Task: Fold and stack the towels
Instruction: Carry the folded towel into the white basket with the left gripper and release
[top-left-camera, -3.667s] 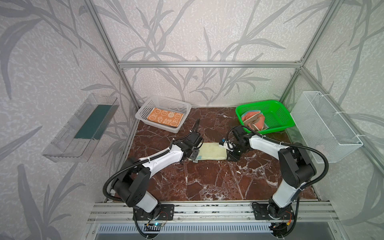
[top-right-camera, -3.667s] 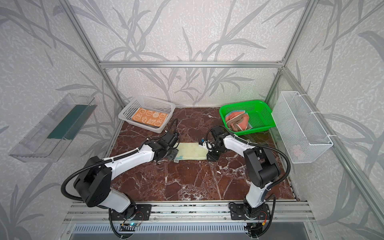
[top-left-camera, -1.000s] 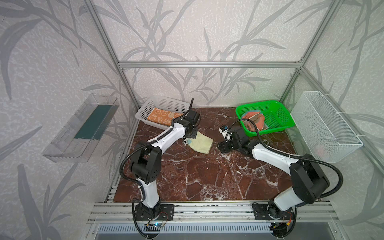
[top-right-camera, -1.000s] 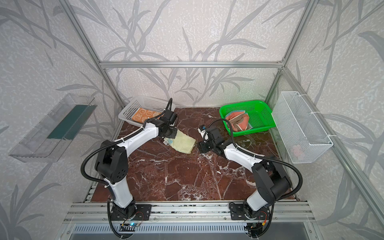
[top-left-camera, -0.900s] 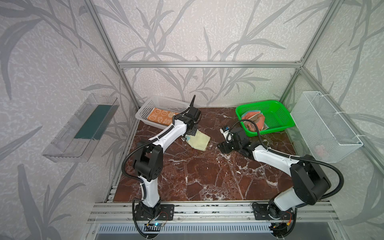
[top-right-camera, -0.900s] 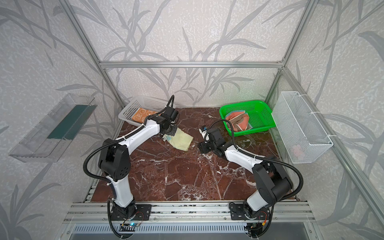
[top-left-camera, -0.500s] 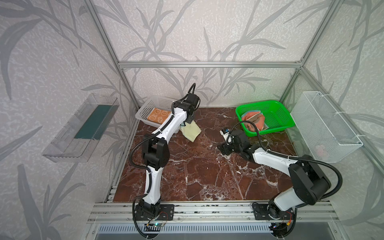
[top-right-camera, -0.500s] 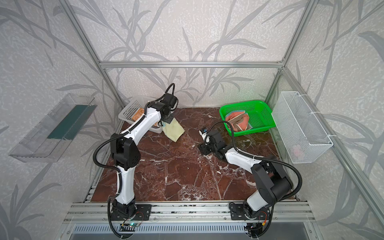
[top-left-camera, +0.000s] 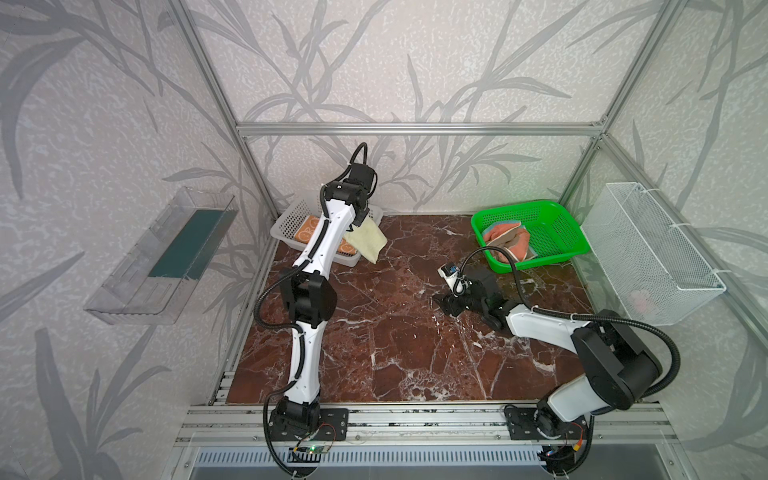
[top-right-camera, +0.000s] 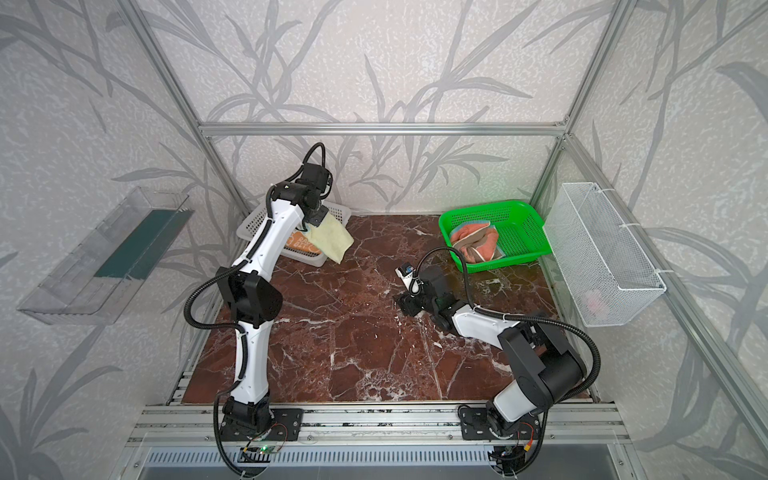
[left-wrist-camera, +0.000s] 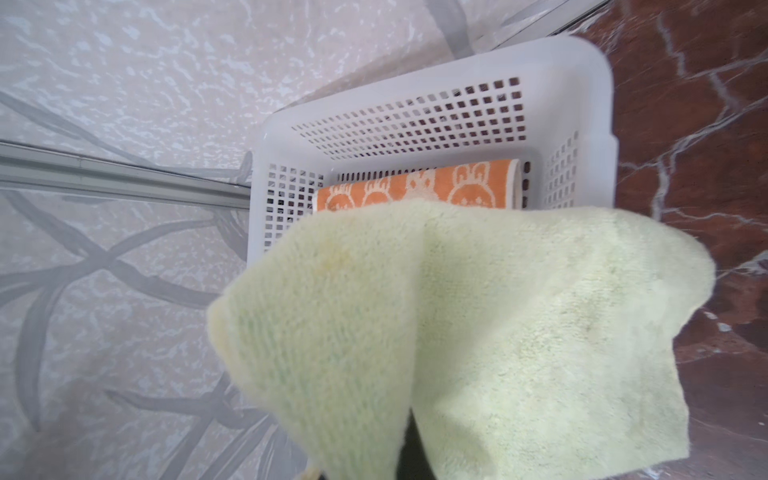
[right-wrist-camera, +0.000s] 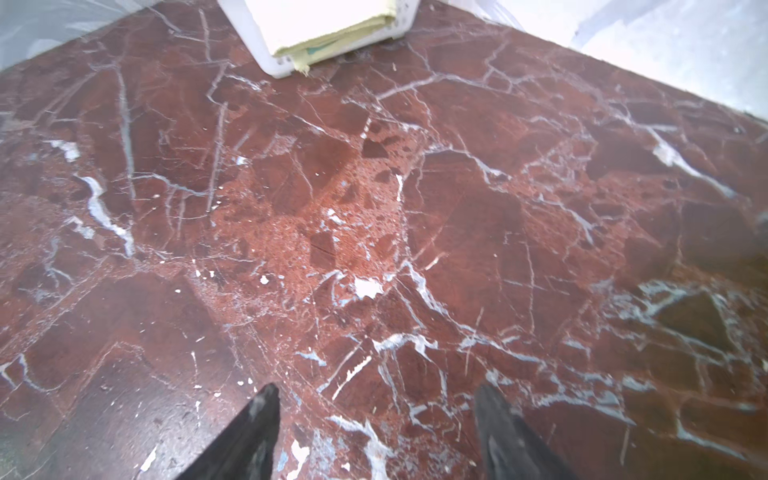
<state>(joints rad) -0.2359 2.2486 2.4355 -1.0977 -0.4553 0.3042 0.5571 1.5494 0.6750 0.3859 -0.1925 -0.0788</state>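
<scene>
Pale yellow terry towel (top-left-camera: 368, 245), folded, hangs in the air from the left claw (top-left-camera: 358, 221), whose jaws are pinched tight on its upper edge. The cloth dangles over the front right corner of the white perforated plastic basket (top-left-camera: 284, 227) at the back left of the red-brown marble bench (top-left-camera: 395, 332), with its lower corner reaching out past the rim. In the left wrist view the same yellow cloth (left-wrist-camera: 498, 332) fills the foreground and hides the claw itself; beyond it the folded orange terry towel with white bunnies (left-wrist-camera: 415, 187) lies flat on the floor of that basket (left-wrist-camera: 582, 104). The salmon-pink towel (top-left-camera: 505, 241) sits crumpled in the green plastic mesh basket (top-left-camera: 552, 208) at the back right. The right claw (top-left-camera: 444, 301) hovers low over bare marble in front of the green basket; in the right wrist view this claw (right-wrist-camera: 376, 392) has its two dark fingers (right-wrist-camera: 257, 424) spread wide with nothing between them.
</scene>
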